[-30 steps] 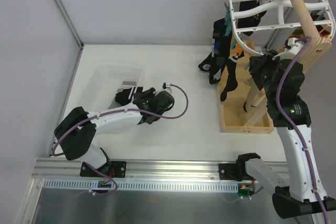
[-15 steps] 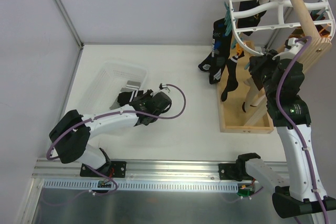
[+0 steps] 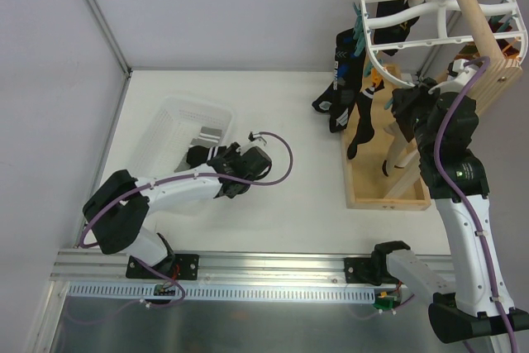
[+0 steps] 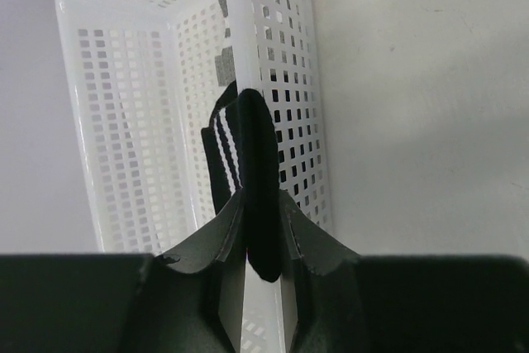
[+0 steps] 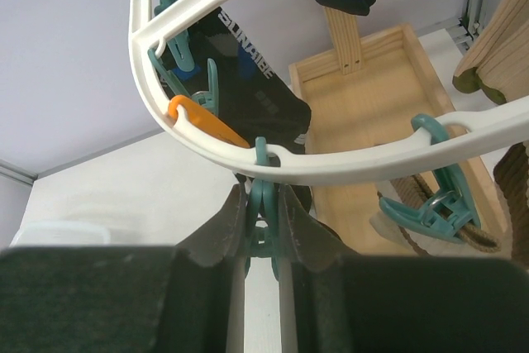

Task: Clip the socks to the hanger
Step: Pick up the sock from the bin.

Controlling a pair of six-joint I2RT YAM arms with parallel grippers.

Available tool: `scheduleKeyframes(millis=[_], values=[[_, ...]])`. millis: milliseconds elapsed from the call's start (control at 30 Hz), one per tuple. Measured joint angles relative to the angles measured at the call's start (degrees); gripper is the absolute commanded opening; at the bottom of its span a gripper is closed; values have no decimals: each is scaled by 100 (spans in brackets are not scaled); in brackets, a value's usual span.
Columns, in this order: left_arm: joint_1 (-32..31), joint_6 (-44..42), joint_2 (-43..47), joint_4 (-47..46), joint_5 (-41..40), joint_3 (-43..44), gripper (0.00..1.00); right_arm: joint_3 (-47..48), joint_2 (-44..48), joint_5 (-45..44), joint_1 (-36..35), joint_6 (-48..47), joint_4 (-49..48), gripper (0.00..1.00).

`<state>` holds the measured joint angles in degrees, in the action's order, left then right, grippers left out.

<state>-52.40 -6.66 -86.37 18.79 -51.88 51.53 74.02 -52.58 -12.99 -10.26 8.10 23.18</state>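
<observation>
My left gripper (image 4: 263, 229) is shut on a black sock with white stripes (image 4: 245, 163), held over the rim of the white mesh basket (image 4: 124, 121). In the top view the left gripper (image 3: 213, 157) is at the middle of the basket's right side, with the sock (image 3: 197, 155) dark beside it. My right gripper (image 5: 263, 217) is shut on a teal peg (image 5: 263, 200) hanging under the white hanger frame (image 5: 355, 157). In the top view the right gripper (image 3: 405, 98) is below the hanger (image 3: 388, 59). Black socks (image 3: 347, 80) hang from pegs on its left side; one has lettering (image 5: 248, 80).
A grey sock (image 3: 212, 132) lies in the basket (image 3: 169, 126). The hanger hangs on a wooden pole (image 3: 471, 6) above a wooden tray base (image 3: 376, 188). An orange peg (image 5: 202, 121) and further teal pegs (image 5: 434, 204) hang from the frame. A wall stands left.
The left arm's elbow has shifted slightly left and back; its gripper stays at the basket's right side with the sock. The right arm has not moved.
</observation>
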Motion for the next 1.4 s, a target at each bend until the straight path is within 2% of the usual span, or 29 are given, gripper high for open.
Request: scheduleKeyframes(millis=[100, 467, 567, 800, 833, 1067, 1233, 1400], values=[[0, 146, 2, 50, 9, 37, 17, 0, -17, 4, 0, 0, 0, 1], [0, 461, 125, 129, 393, 85, 33, 0, -35, 17, 0, 0, 0, 1], [2, 570, 170, 155, 483, 87, 33, 0, -35, 17, 0, 0, 0, 1], [2, 721, 264, 214, 595, 212, 24, 0, -35, 20, 0, 0, 0, 1], [0, 732, 271, 212, 608, 227, 19, 0, -35, 22, 0, 0, 0, 1], [0, 754, 284, 219, 623, 264, 4, 0, -37, 24, 2, 0, 0, 1], [2, 754, 485, 306, 623, 269, 0, 2, -44, 44, 0, 2, 0, 1], [81, 730, 1086, 404, 699, 398, 0, 46, -111, 125, 0, 20, 7, 1]])
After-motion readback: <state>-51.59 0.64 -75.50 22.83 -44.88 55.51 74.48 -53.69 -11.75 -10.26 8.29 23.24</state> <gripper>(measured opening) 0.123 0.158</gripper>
